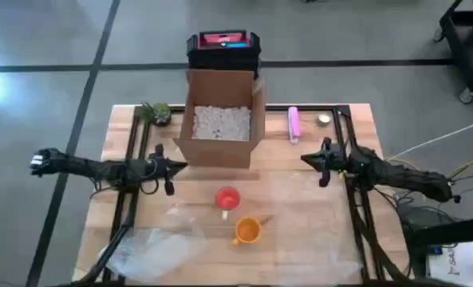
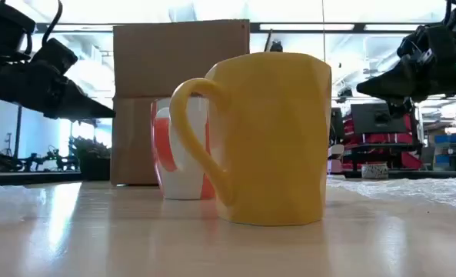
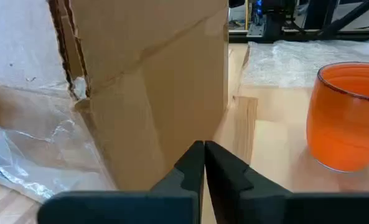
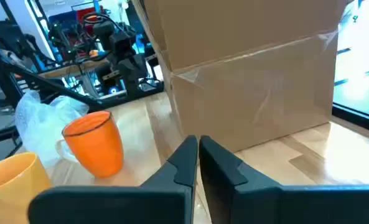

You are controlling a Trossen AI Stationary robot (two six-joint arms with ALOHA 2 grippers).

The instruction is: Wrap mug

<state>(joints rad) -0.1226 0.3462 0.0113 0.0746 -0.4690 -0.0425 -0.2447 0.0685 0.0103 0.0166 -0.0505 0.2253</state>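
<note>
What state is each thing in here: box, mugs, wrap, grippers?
cardboard box: open, flaps up, white packing fill inside.
orange mug: upright, unwrapped, on bare wood.
yellow mug: upright, unwrapped, nearer the front edge.
plastic wrap: lying loose and crumpled on the table.
left gripper: shut, empty, beside the box.
right gripper: shut, empty, on the box's other side.

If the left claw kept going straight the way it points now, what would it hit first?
Most likely the cardboard box: the left claw, shut, aims at the box's near corner. The orange mug sits off to one side, outside that line.
</note>
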